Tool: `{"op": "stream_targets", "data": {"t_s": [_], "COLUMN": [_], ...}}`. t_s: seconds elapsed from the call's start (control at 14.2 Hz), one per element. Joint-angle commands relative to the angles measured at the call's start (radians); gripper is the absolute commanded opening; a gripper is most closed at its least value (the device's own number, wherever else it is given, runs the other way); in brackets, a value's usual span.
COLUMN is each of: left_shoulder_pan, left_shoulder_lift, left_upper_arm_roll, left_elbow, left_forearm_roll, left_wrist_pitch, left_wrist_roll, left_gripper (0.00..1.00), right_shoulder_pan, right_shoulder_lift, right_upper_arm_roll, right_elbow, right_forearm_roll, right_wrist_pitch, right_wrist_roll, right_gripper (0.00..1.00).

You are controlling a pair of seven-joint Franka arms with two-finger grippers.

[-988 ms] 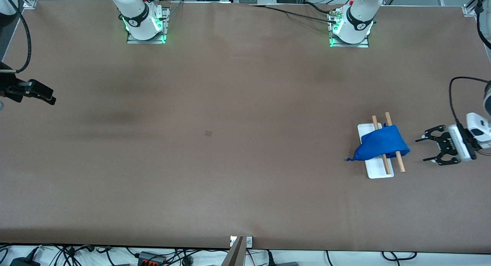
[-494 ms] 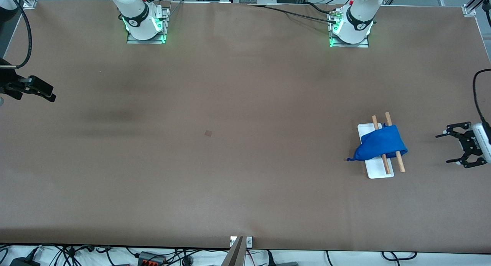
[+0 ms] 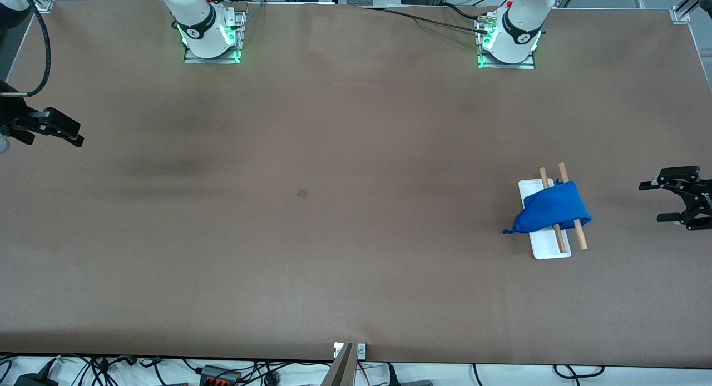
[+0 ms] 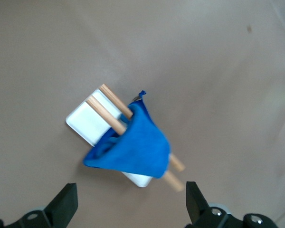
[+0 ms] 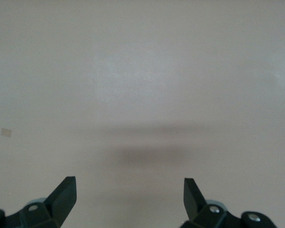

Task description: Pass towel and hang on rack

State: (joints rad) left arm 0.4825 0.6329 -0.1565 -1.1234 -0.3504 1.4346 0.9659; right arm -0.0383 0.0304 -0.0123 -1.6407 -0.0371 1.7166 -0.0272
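Observation:
The blue towel (image 3: 550, 208) hangs draped over the two wooden rods of the rack (image 3: 548, 248), bunched, with one corner trailing onto the table. The left wrist view shows the towel (image 4: 133, 147) on the rack (image 4: 85, 121) too. My left gripper (image 3: 649, 202) is open and empty, apart from the rack, over the table at the left arm's end; its jaws (image 4: 131, 206) stand wide. My right gripper (image 3: 78, 137) is open and empty over bare table at the right arm's end, and it shows wide open in the right wrist view (image 5: 129, 192).
A small brown square patch (image 3: 302, 193) lies mid-table. The two arm bases (image 3: 211, 33) (image 3: 509, 38) stand along the table edge farthest from the front camera. Cables lie past the table edge nearest that camera.
My left gripper has drawn away from the rack toward the left arm's end of the table, open all the while. The towel stays on the rods. The right gripper has barely moved.

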Motion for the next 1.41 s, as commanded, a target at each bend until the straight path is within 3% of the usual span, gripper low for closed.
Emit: {"op": "stream_targets", "data": {"t_s": [0.0,0.21,0.49,0.71,1.13,1.34], "left_shoulder_pan": [-0.022,-0.071,-0.142,-0.199,-0.199,-0.237], "left_shoulder_lift": [0.004,-0.025,-0.062,-0.077,-0.107,-0.155], "left_upper_arm_roll": [0.001,-0.011,-0.008,-0.009,-0.002,-0.005], "left_elbow": [0.051,0.109,0.139,0.143,0.132,0.116], "left_forearm_roll": [0.030,0.170,0.234,0.274,0.284,0.353], "left_wrist_pitch": [-0.075,-0.138,-0.216,-0.227,-0.250,-0.238], "left_wrist_roll": [-0.185,-0.294,-0.464,-0.466,-0.460,-0.476], "left_gripper": [1.00,1.00,1.00,1.00,1.00,1.00], "right_shoulder_pan": [-0.003,-0.003,-0.003,-0.002,0.000,0.000], "right_shoulder_lift": [-0.012,-0.011,-0.018,-0.038,-0.037,-0.037], "right_upper_arm_roll": [0.002,0.002,0.002,0.002,0.003,0.003], "right_elbow": [0.015,0.015,0.015,0.015,0.007,0.005], "right_forearm_roll": [0.003,0.003,0.003,0.003,0.003,0.003], "right_wrist_pitch": [-0.031,-0.031,-0.038,-0.066,-0.061,-0.066], "right_wrist_roll": [-0.020,-0.013,-0.019,-0.014,-0.008,-0.013], "right_gripper": [1.00,1.00,1.00,1.00,1.00,1.00]}}
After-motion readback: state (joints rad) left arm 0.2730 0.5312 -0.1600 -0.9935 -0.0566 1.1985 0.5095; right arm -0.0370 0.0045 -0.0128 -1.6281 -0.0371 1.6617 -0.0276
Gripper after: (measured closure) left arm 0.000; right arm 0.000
